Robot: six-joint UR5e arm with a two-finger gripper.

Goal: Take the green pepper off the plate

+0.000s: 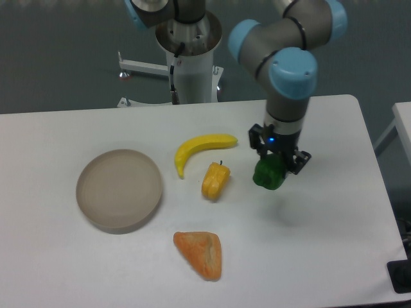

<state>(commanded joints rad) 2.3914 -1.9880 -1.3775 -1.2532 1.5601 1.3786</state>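
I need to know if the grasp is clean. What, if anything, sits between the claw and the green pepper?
Nothing visible does. The claw is closed directly on the green pepper, away from the plate; the yellow pepper lies apart to its left.

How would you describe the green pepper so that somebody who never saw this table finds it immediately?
Start at the robot arm reaching over the right part of the white table. Follow it down to the end effector: the green pepper sits between its fingers, right of the yellow pepper and the banana. It is the only dark green, glossy, lobed thing, and it is not on the plate.
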